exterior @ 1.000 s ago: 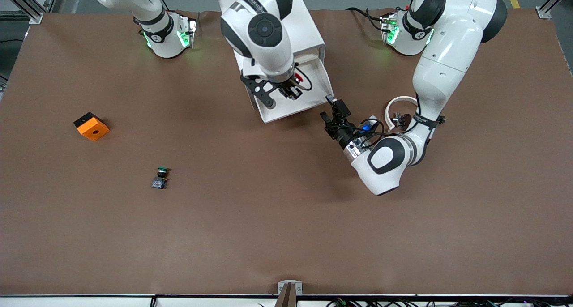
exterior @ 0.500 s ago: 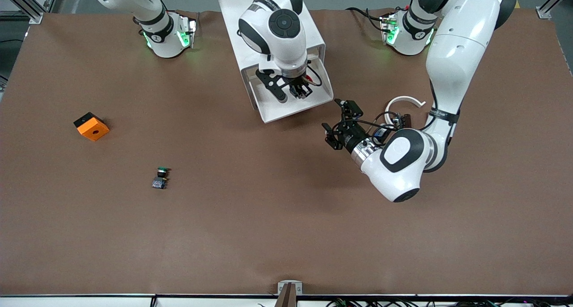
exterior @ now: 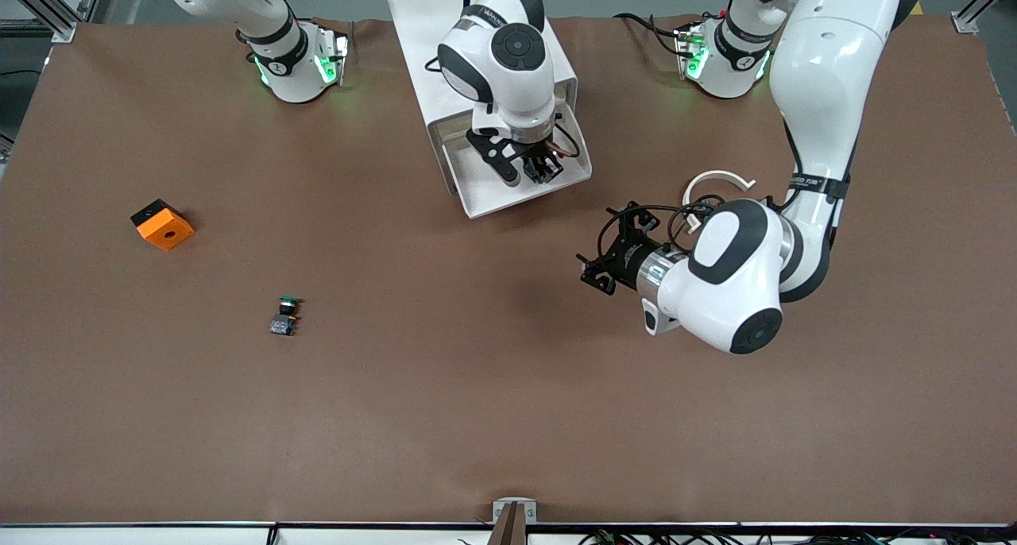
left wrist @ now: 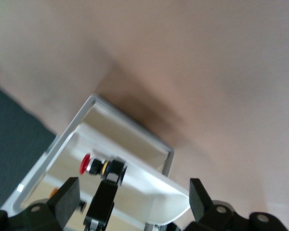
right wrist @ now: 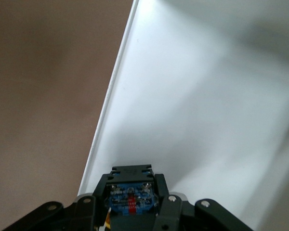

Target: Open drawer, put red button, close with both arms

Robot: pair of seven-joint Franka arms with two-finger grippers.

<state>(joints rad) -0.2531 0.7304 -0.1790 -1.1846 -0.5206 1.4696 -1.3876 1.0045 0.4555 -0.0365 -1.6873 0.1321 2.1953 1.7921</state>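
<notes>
Front view: the open white drawer (exterior: 485, 191) juts from its white cabinet (exterior: 429, 21) toward the camera, between the two arm bases. The right hand (exterior: 543, 168) hangs over the drawer tray, clenched on the red button, which this view mostly hides under the wrist. The left hand (exterior: 616, 247) hovers over bare bench (exterior: 508, 418) toward the left arm's end of the drawer, released, fingers spread and empty. A white ring piece (exterior: 715, 181) lies on the bench beside the left forearm. Toward the right arm's end sit an orange block (exterior: 162, 224) and, nearer the camera, a green button (exterior: 285, 315).

Left wrist view: the left hand's fingers (left wrist: 200, 199) stand apart with nothing between them. Farther off, the right hand (left wrist: 106, 195) holds the red button (left wrist: 98, 166) inside the drawer (left wrist: 130, 139), its red cap turned sideways.

Right wrist view: the button's blue and black underside (right wrist: 131, 197) sits gripped between the fingers (right wrist: 166, 214), above the white drawer floor (right wrist: 202, 96) just inside its rim.
</notes>
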